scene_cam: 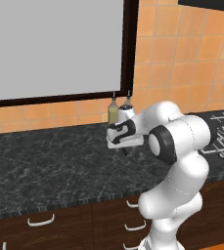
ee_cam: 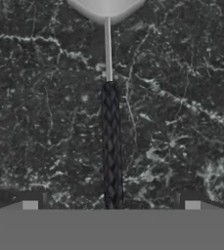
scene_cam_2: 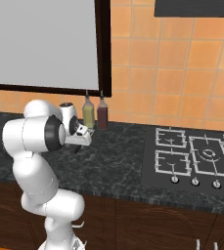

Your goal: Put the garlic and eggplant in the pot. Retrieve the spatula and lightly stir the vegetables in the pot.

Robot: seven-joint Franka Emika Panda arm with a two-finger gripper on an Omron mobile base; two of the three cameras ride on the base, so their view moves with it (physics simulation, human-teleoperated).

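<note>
**Desk:** What is closest to the lens?

**Photographer:** In the hand view, the pincer [ee_cam: 111,205] hangs over the dark marbled worktop [ee_cam: 182,122] with its jaws spread wide and nothing between them. The spatula [ee_cam: 109,146] lies flat just beyond: black handle running up from six o'clock between the two tips, thin silver neck above it, pale head at twelve o'clock.

**Desk:** What could go wrong from here?

**Photographer:** My judgement: the handle is slim and lies flush on the stone, so a closing grip that comes down too high could shut on air, and one too low could jam the tips on the worktop. Off-centre, it could roll or skid the handle away. A hold at the handle's end would also leave the head heavy and liable to swing.

**Desk:** And farther back?

**Photographer:** From the base views, the pincer [scene_cam: 124,145] sits low over the worktop, with two tall bottles [scene_cam_2: 95,113] by the wall at about one o'clock of it. The stove [scene_cam_2: 189,156] lies well apart at three o'clock.

**Desk:** What can't you make out?

**Photographer:** The spatula's head is cut off at the top edge, so its slots are unreadable. The arm's own bulk hides most of the spatula from both base cameras. How far the tips stand above the handle, I cannot tell.
</note>
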